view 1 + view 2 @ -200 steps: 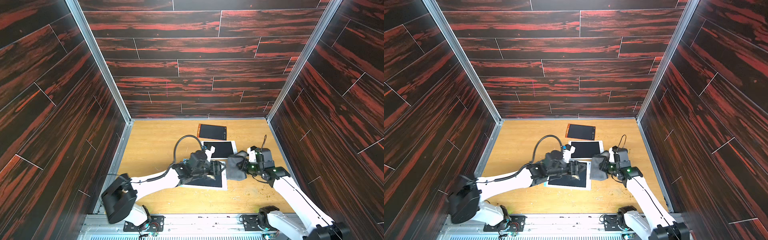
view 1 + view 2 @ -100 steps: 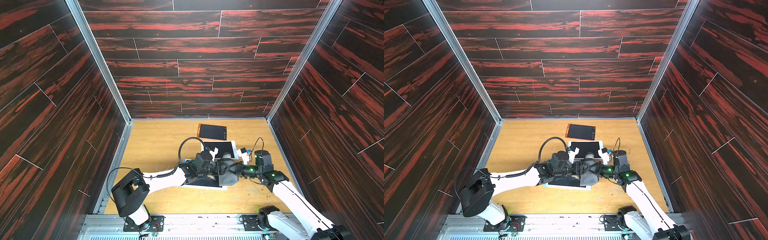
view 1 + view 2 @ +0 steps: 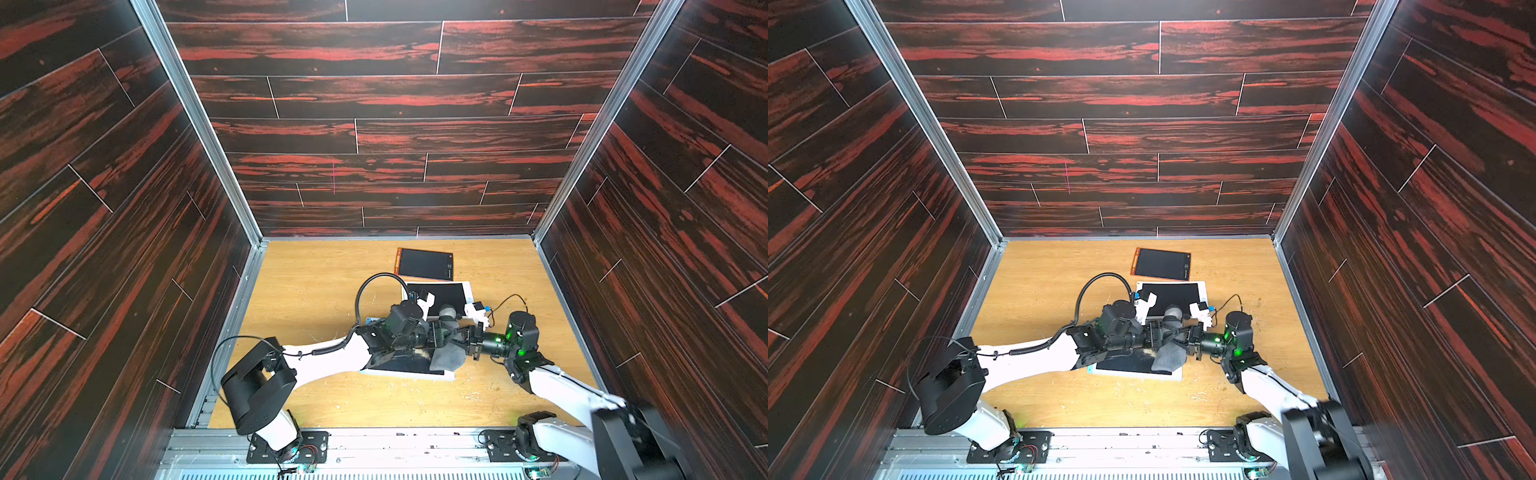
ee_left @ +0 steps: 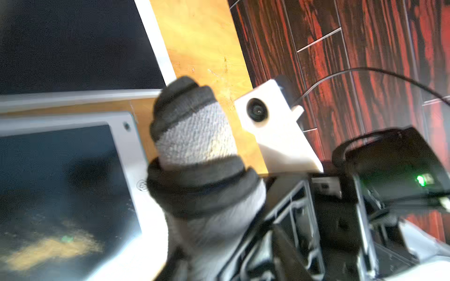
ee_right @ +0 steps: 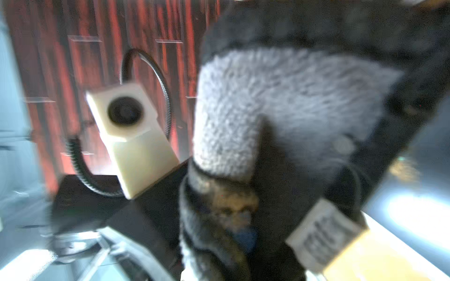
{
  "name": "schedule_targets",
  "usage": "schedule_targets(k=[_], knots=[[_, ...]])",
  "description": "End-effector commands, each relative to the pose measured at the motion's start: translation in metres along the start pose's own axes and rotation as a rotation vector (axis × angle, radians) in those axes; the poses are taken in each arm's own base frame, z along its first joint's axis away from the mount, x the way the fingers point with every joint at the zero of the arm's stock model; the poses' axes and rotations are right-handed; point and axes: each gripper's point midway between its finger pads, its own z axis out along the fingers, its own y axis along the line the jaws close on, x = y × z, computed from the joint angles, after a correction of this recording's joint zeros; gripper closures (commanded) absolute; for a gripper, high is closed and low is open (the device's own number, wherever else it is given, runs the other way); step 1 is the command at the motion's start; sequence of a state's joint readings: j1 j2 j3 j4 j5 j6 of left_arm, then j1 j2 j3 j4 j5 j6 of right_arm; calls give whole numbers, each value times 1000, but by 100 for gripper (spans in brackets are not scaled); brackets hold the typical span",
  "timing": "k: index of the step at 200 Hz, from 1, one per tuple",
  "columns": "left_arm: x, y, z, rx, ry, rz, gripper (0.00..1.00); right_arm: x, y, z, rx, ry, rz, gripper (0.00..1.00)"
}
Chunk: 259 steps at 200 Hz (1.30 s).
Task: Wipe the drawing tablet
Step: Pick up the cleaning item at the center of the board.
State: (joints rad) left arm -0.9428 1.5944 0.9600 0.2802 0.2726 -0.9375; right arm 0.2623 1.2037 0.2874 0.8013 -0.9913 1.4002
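Two grippers meet tip to tip above the white-framed drawing tablet with a black screen (image 3: 399, 366), over its end on the right arm's side. Right gripper (image 3: 464, 337): jaws pressed together, pinching the grey knitted cloth with dark bands (image 3: 449, 358). Left gripper (image 3: 434, 335): tips buried in the same bundle; spread or clamped, cannot tell. Cloth hangs from the pinch in the air above the tablet's screen and frame, with one rolled end standing up. Tablet lies flat on the light wooden table (image 3: 316, 291). A pale sandy smear of dust (image 4: 53, 247) sits on the screen, just beside the cloth, toward the left arm. Just beyond the tablet's far edge lies a second white-framed tablet (image 3: 451, 293); beyond that, an orange-edged black tablet (image 3: 424, 264). The left arm's wrist crosses the tablet's other end and hides part of it in both top views. Wrist views are blurred; the cloth (image 5: 280, 104) fills most of the right wrist view.
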Motion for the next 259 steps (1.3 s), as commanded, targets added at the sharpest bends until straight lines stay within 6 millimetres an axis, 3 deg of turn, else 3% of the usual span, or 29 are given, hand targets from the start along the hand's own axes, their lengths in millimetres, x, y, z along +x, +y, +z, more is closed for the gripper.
schedule_targets(k=[1,13,57,88,118,145,158,191,224,244,259], knots=[[2,-21,3,64,-9,28,84,39,44,9,-149,211,-173,97],[2,-22,2,63,-6,30,100,39,38,11,-142,217,-160,94],[2,-16,-6,24,-9,65,100,39,21,13,-81,227,-145,74],[-1,-19,-12,30,-20,75,100,35,13,12,35,189,-187,51],[-4,-17,-16,21,-28,79,100,31,20,7,136,155,-272,49],[-12,-12,-28,7,-69,61,100,23,8,1,256,111,-300,47],[-19,-12,-36,32,-106,27,100,23,5,0,258,102,-308,42],[-39,-28,-54,227,-213,-105,100,27,20,0,174,89,-386,35],[-48,-59,-69,375,-210,-142,100,37,45,-3,91,104,-472,27],[-62,-71,-87,463,-288,-183,100,41,54,-4,55,107,-485,18],[-75,-74,-105,517,-369,-225,100,45,59,-4,22,118,-485,16]])
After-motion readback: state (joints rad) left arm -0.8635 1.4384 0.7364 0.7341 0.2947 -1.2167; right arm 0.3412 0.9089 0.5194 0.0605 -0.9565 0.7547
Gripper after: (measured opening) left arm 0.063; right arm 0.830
